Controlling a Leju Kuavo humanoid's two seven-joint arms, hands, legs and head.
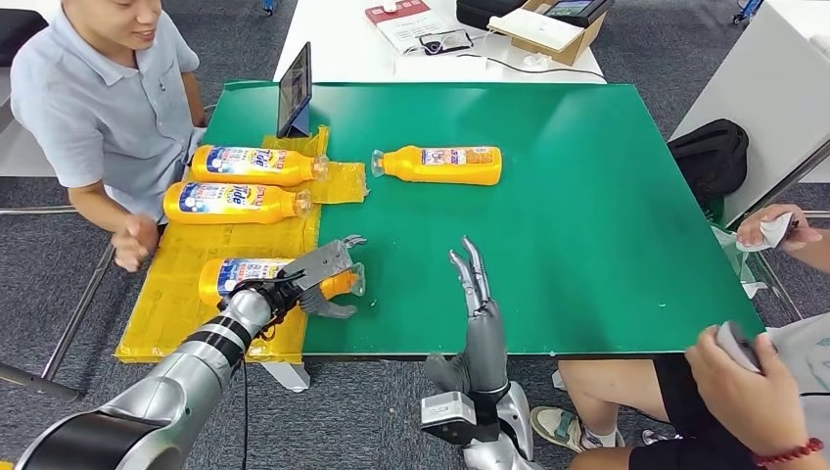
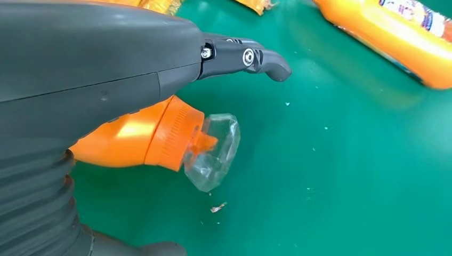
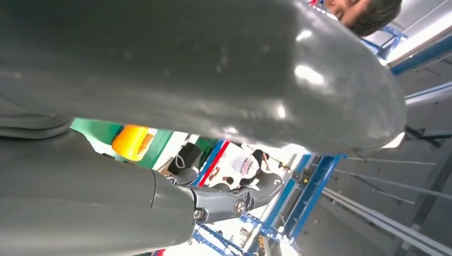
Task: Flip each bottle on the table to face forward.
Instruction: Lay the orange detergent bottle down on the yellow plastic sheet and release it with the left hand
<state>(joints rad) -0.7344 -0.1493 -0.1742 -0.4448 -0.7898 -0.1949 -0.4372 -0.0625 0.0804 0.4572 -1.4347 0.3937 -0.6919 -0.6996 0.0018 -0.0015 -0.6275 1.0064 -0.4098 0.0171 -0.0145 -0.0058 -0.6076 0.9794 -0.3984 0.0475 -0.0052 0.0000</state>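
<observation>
We see the left robot hand (image 1: 328, 274) open over the neck end of the nearest orange detergent bottle (image 1: 240, 275), not gripping it; the bottle lies on its side on yellow sheeting (image 1: 176, 313) at the counter (image 1: 587, 245) edge (its clear cap (image 2: 213, 152) juts past the fingers). Beyond that hand lie two more bottles (image 1: 256, 164) (image 1: 235, 202); a fourth (image 1: 440, 164) lies apart on the green. The right robot hand (image 1: 475, 279) is raised, fingers straight, holding nothing.
</observation>
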